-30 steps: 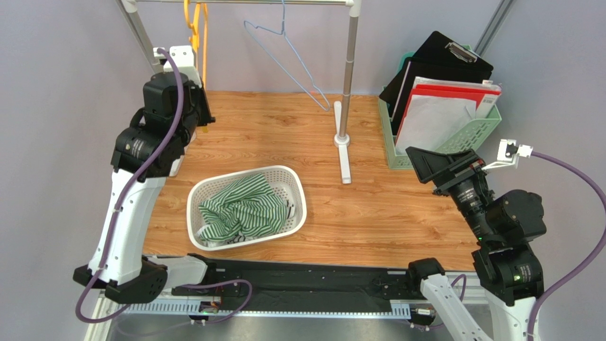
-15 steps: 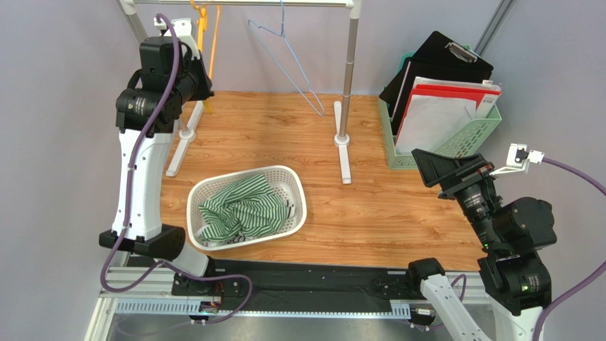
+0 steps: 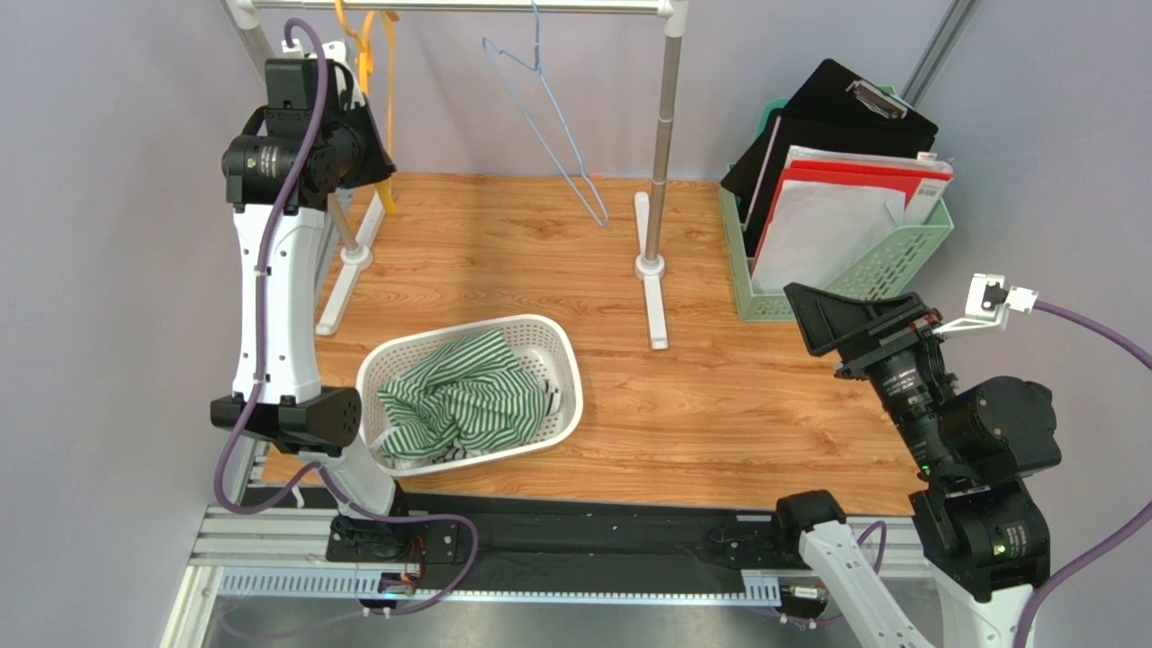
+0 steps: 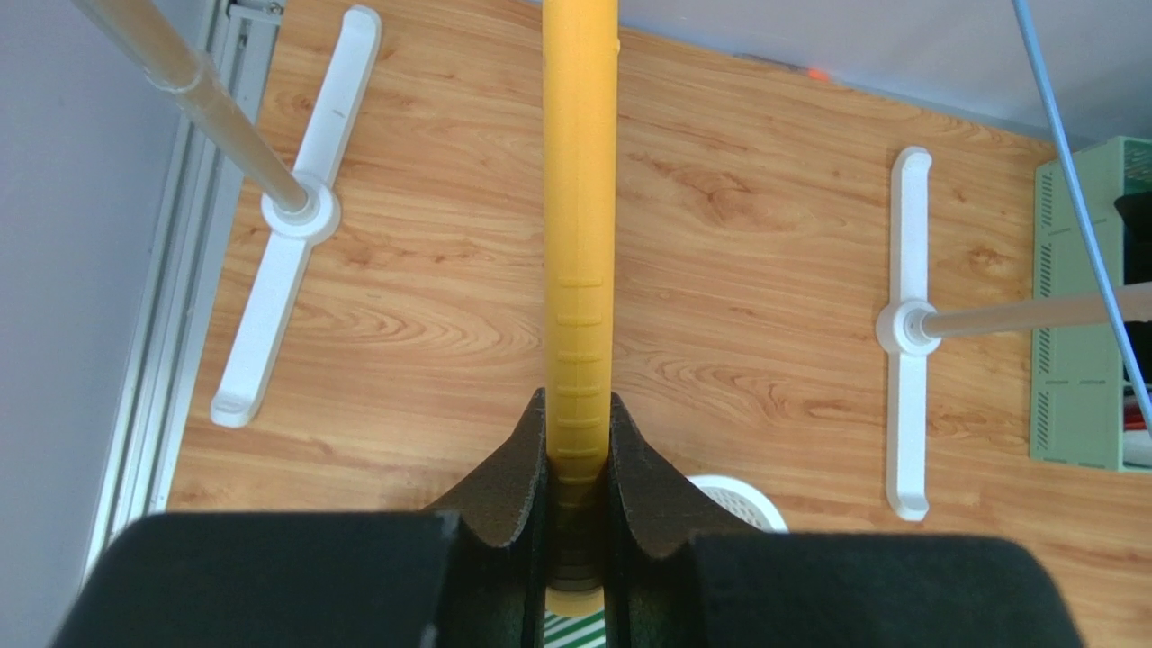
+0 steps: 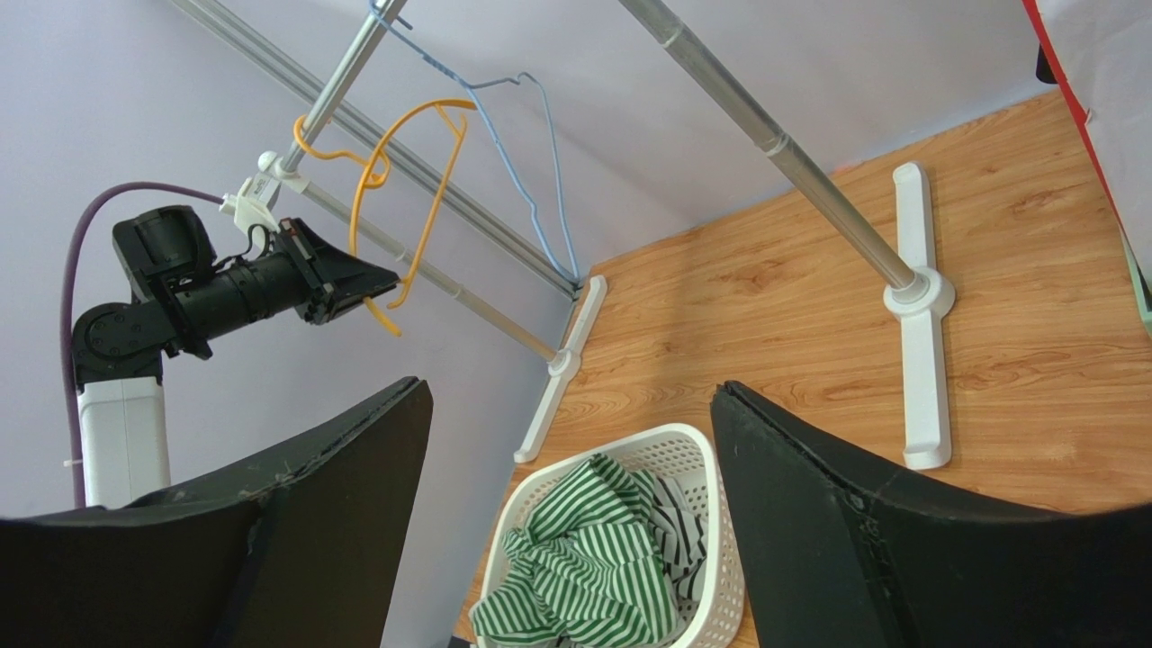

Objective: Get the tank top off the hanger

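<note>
– Since the striped tank top (image 3: 453,398) is already lying crumpled in the white basket (image 3: 568,354) near the left of the worktop (image 3: 757,405), what's the left arm (image 3: 271,297) even doing up there?

– Looks to me like it's just dealing with the bare yellow hanger (image 4: 579,203). The left pincer (image 4: 579,446) is clenched on the hanger's flat bar, with both fingers pressed against it and no gap showing. The garment part seems done, so I'd guess what's left is letting go cleanly.

– Any tips for that bit?

– Check that the hook really sits over the rail (image 3: 541,7) before loosening. From the right wrist view it seems hooked at the far-left end, but I can't tell how firmly. Then open wide and back off along the line of the fingers, not sideways, so the bar doesn't get dragged or set swinging. The blue wire hanger (image 3: 548,115) hangs further right on the same rail, well apart, so it shouldn't get in the way.

– And the pose?

– The left arm is stretched tall, nearly vertical, with its wrist bent over at the far-left corner by the rail. The right pincer (image 5: 568,389) is released, fingers spread wide, holding nothing and hovering at the near right, aimed towards the far left.
</note>
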Robot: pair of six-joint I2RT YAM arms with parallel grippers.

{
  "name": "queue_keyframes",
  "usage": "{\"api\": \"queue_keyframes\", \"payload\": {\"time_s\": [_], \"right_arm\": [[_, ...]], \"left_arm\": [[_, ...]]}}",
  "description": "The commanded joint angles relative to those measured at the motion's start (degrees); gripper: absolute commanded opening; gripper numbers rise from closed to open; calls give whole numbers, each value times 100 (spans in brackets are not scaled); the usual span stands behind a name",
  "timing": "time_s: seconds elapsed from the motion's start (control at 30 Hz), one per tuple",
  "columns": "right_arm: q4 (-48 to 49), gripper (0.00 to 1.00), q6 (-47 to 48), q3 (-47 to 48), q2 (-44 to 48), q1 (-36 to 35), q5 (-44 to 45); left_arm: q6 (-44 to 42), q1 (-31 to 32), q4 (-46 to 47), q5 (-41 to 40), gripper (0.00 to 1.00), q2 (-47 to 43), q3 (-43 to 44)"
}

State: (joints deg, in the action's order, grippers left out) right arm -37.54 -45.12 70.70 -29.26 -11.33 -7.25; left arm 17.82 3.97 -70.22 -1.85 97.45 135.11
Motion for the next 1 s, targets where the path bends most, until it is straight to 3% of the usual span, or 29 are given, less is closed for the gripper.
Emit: {"api": "queue_keyframes", "payload": {"time_s": [0.0, 0.1, 0.2, 0.23, 0.3, 0.63, 0.83, 0.93, 0.97], "right_arm": [[132, 82, 48, 58, -45, 17, -101], [133, 82, 65, 50, -168, 17, -277], [150, 82, 83, 41, -300, 17, -427], [168, 82, 100, 32, -344, 17, -462], [168, 82, 144, 49, -405, 17, -541], [-8, 82, 460, 181, -941, 17, -1007], [-227, 82, 689, 190, -1345, 17, -1112], [-271, 82, 733, 146, -1573, 8, -1191], [-263, 82, 742, 77, -1627, -9, -1226]], "left_arm": [[177, -28, 112, 106, 0, -410, -555], [213, -28, 201, 35, 11, -595, -828], [195, -28, 184, -113, 38, -788, -960], [213, -28, 158, -192, 66, -832, -977], [213, -28, 201, -464, 99, -1068, -1118], [344, -28, 613, -1099, 99, -2589, -1803], [143, 121, 2203, 148, 99, -3715, -2621], [-268, 1068, 2355, 361, 99, -3462, -2149], [-401, 1793, 2268, 291, 99, -3339, -2016]]}}
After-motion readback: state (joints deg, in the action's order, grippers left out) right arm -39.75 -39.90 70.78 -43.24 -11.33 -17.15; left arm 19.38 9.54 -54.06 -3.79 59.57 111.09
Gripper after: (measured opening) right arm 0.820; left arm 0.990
